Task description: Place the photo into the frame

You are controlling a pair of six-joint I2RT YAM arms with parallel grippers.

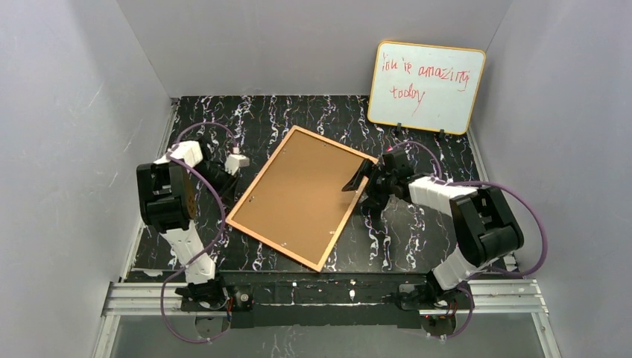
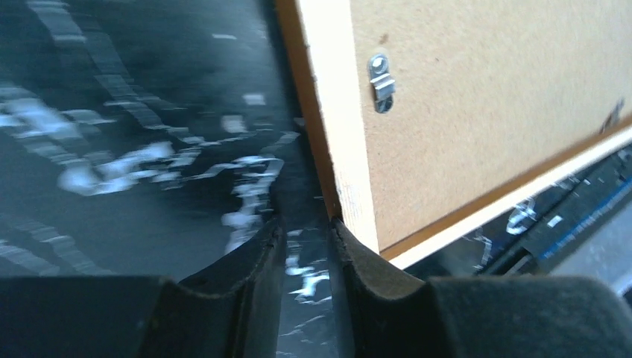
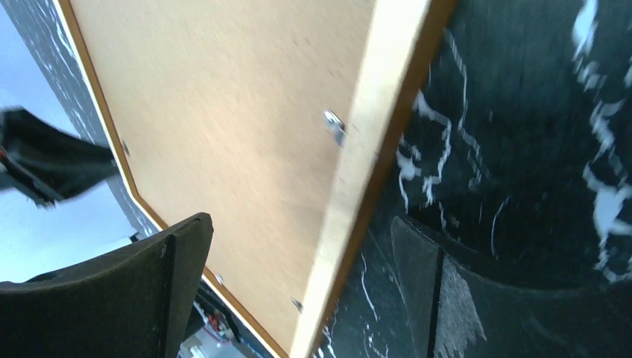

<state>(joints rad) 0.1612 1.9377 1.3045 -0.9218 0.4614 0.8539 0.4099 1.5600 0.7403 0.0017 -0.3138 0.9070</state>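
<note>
Orange-brown wood borders a large picture frame (image 1: 298, 198) that lies face down on a black table (image 1: 402, 242) veined with white. The frame's plain brown board back faces up. From above, the frame sits at a slant near the middle of the table, one corner pointing to the near edge and the opposite one to the back wall. Small metal clips (image 2: 381, 82) sit along the inside of the border and hold the backing board in.

On the left side, the left gripper (image 1: 227, 183) is low beside the frame's left edge. Its wrist camera shows the two dark fingers (image 2: 253, 261) drawn close together, with only a narrow strip of bare table between them and nothing held. The frame's left corner (image 2: 484, 112) lies just beside the right-hand finger; contact cannot be made out.

On the right side, the right gripper (image 1: 365, 183) reaches to the frame's right corner with its jaws spread wide. In its wrist view, one finger (image 3: 134, 291) hangs over the board back and the other is over the table, so the frame's pale edge (image 3: 223, 112) runs between them. Neither finger presses on it and nothing is gripped.

Leaning upright against the back wall, well apart from the frame, is a white board (image 1: 425, 86) with a yellow rim and red handwriting.
</note>
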